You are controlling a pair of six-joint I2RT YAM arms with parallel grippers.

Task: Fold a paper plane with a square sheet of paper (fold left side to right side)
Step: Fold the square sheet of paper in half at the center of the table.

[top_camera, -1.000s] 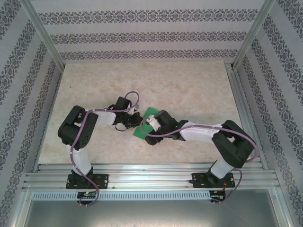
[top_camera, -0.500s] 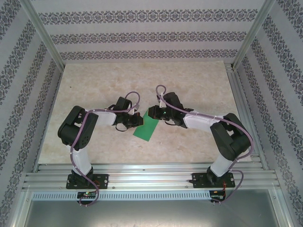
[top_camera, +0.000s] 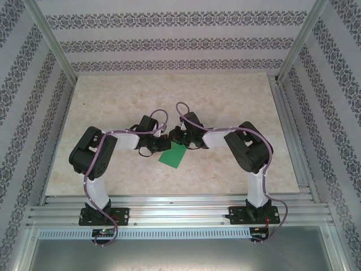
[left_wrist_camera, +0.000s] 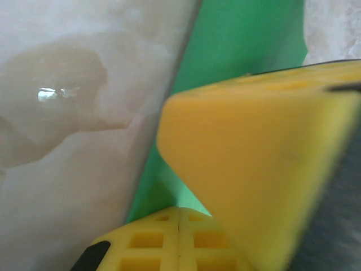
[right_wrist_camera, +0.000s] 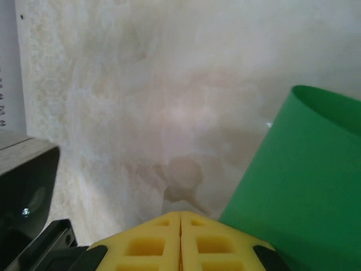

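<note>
paper: green sheet (top_camera: 173, 157) flat on the surface (top_camera: 237, 96), centred between both arms, skewed to the edges
shape: looks doubled over; in the right wrist view one edge lifts in a loose, uncreased loop
left fingers (left_wrist_camera: 146, 245): pressed together, tips at the paper's left edge; cannot tell whether pinching it or just pinning it
right fingers (right_wrist_camera: 146, 248): pressed together, holding nothing, over bare surface
key relation: paper just to the right of the right fingertips and apart from them; from above, both wrists sit at its far edge with the sheet running back toward the bases
nearer arm: left, probably already touching
next, likely: press the loop down into a crease
in the way: wrists crowded tip to tip; blurred yellow block (left_wrist_camera: 265, 158) close by the left fingers, probably the other arm's finger; collision risk
</note>
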